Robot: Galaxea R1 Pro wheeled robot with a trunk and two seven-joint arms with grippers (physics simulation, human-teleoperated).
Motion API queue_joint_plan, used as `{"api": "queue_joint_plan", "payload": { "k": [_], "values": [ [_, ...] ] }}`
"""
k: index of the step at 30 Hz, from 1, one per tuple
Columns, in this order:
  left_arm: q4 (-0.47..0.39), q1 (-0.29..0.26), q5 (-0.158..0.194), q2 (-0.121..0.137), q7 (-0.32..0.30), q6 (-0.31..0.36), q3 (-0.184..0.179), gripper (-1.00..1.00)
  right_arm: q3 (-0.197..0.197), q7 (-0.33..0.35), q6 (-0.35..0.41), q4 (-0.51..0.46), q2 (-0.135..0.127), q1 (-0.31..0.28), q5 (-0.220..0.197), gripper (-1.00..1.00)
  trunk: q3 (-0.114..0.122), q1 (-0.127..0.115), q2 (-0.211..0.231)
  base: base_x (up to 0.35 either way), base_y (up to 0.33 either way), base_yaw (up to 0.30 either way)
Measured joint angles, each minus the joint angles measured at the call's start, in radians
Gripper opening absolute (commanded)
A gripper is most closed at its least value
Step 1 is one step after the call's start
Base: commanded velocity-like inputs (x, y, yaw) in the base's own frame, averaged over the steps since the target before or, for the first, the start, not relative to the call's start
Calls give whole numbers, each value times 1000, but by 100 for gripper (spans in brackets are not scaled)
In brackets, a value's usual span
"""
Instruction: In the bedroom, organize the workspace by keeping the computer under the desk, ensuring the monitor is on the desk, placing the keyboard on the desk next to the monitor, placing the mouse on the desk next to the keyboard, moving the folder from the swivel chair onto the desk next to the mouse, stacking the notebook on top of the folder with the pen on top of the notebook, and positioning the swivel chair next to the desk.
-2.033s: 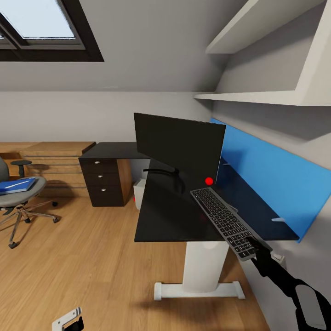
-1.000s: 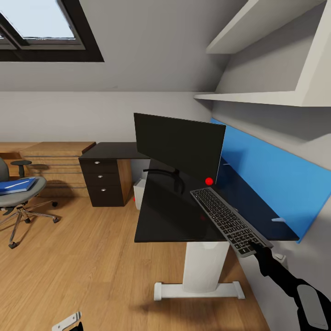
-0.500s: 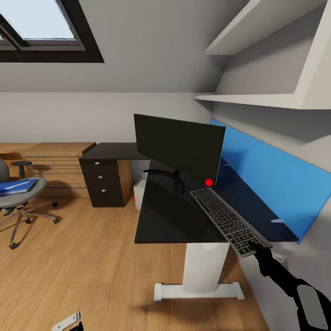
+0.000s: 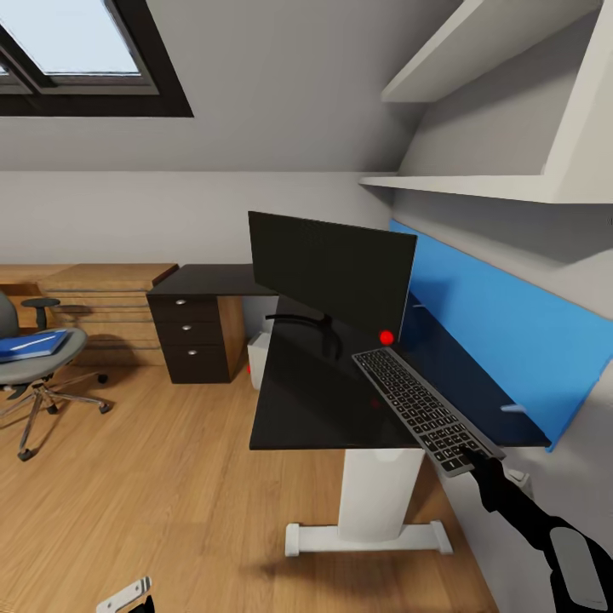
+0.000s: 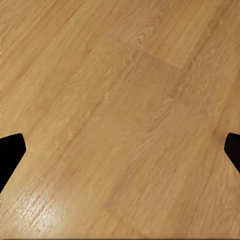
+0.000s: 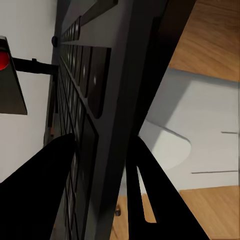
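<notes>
Bedroom desk [image 4: 306, 400] already carries the monitor [image 4: 328, 272], and the right gripper [image 4: 471, 456] clamps the keyboard [image 4: 417, 407] beside it, while the left gripper [image 5: 120, 150] hangs open and the folder [image 4: 32, 343] waits on the swivel chair [image 4: 38, 358].

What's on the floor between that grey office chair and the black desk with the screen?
In the head view, bare wood floor separates the swivel chair from the desk. Farther back stands a dark drawer unit.
</notes>
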Motion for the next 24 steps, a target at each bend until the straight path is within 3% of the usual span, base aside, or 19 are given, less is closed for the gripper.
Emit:
{"api": "queue_joint_plan", "payload": {
  "k": [18, 20, 24],
  "values": [
    [0, 0, 0, 0, 0, 0, 1, 100, 3, 0, -1, -2, 5, 0, 2, -100, 0, 0, 0, -305, 0, 0],
    [0, 0, 0, 0, 0, 1, 1, 100, 20, 0, -3, -6, 8, 0, 6, -100, 0, 0, 0, -123, 0, 0],
    [0, 0, 0, 0, 0, 0, 1, 100, 119, -1, -5, -11, 35, 0, 9, -100, 0, 0, 0, -34, 0, 0]
  ]
}}
